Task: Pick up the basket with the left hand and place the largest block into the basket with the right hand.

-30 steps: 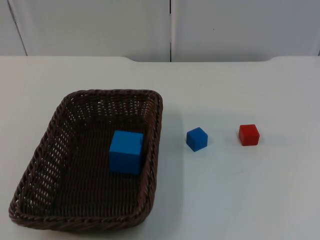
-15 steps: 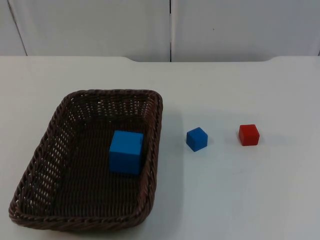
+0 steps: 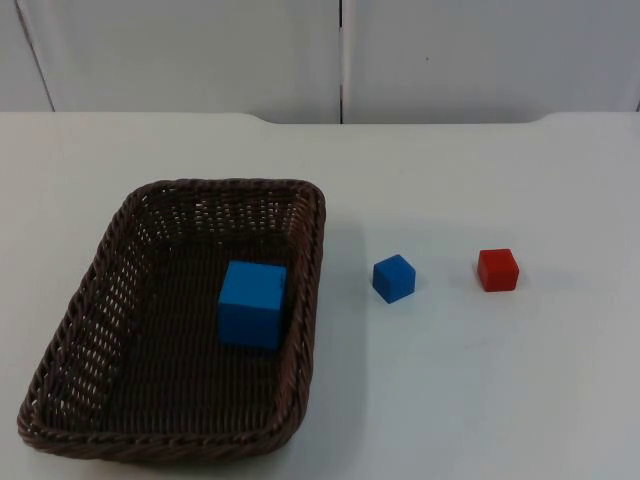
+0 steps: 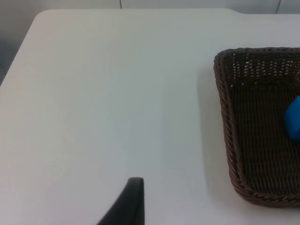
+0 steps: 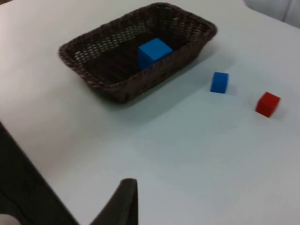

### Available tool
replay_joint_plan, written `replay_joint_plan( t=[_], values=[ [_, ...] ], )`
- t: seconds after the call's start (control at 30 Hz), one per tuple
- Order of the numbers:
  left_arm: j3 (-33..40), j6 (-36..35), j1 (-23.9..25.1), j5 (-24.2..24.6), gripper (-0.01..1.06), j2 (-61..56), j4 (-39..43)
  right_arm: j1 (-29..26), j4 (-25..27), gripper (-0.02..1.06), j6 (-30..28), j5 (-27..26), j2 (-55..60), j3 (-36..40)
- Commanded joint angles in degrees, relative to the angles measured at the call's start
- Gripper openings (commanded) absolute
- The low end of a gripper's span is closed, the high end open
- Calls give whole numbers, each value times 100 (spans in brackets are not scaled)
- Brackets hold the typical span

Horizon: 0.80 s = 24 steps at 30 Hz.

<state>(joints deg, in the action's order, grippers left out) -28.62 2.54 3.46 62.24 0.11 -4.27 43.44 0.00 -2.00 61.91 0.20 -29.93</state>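
Above the bare white tabletop, the left claw shows one black fingertip, beside and apart from the brown wicker basket; whether it is open cannot be told, and it holds nothing visible. The right claw likewise shows one fingertip over the tabletop, well apart from the basket; its opening cannot be told. The basket contains the large blue block; the small blue block and red block sit outside, apart.
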Motion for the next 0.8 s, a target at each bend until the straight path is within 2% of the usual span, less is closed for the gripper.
replay_joint_plan(
  t=[0.0,0.37,0.77],
  values=[
    [31,-50,-10,-77,105,-11,-34,-329,35,105,8,-12,-20,39],
    [31,-50,-10,-77,105,-11,-34,-1342,35,105,8,-12,-20,39],
    [31,-50,-10,-77,105,-11,-34,-2860,35,105,8,-12,-20,39]
  ],
)
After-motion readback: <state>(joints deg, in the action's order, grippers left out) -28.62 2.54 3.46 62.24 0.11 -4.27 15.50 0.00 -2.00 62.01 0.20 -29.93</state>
